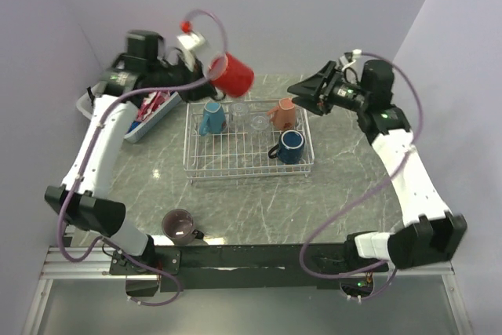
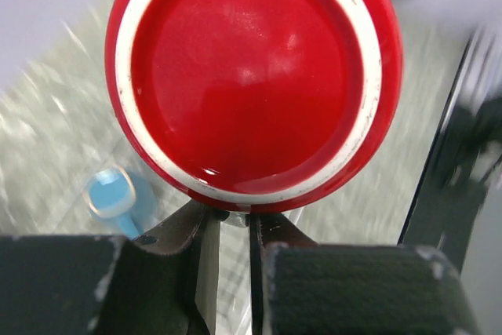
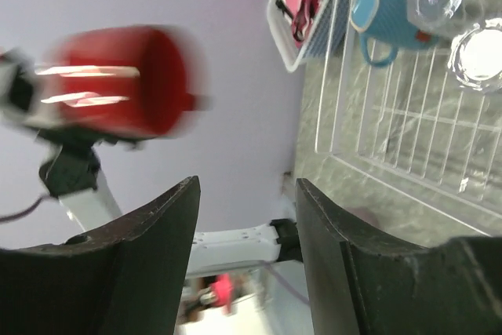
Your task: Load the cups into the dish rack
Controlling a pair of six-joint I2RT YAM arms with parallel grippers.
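One red mug (image 2: 251,68) in left gripper (image 2: 233,221)

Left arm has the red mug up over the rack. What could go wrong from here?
1. Slip: the left fingers pinch the red mug only by its handle, and it hangs tilted in the air; it may drop onto the dish rack.
2. Collision: the light blue mug and a clear glass sit at the rack's far left, roughly below it; lowering there could knock them.

glossy red mug (image 2: 251,76), white wire rack (image 1: 235,158)
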